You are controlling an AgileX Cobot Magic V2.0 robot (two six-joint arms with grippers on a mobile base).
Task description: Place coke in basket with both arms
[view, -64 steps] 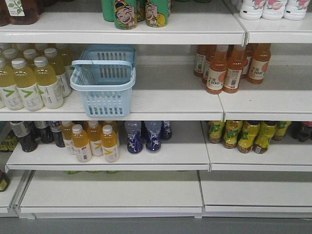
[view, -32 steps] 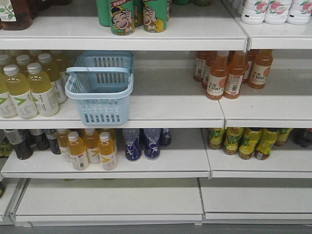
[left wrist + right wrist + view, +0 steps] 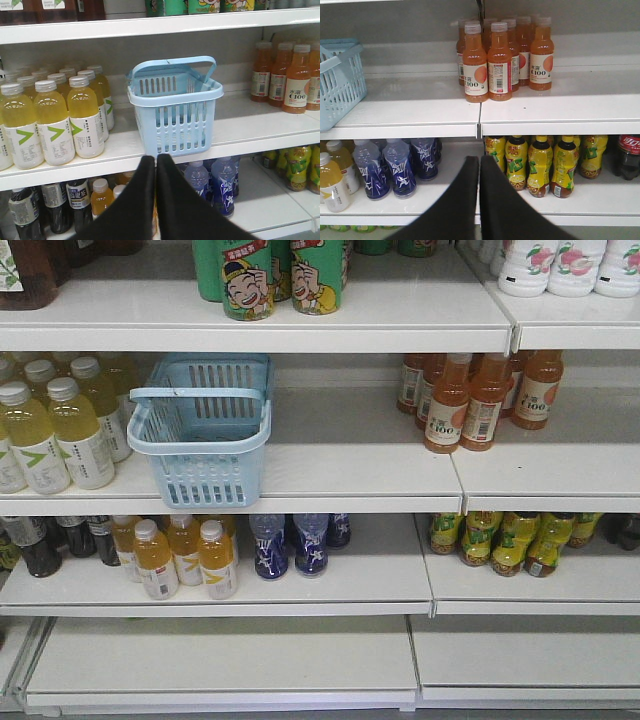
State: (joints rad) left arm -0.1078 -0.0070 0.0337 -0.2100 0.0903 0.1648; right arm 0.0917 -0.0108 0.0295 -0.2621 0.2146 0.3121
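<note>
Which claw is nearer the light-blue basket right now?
Left. The left claw points straight at the basket, which sits mid-view above it. The right claw faces the orange C100 bottles, with the basket off at the far left of its view.

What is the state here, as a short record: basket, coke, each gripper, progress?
basket: on the middle shelf beside the yellow drinks, nothing visible inside
coke: lower shelf, right edge of the right wrist view, untouched
left gripper: shut, holding nothing
right gripper: shut, holding nothing
progress: coke not yet picked up
</note>
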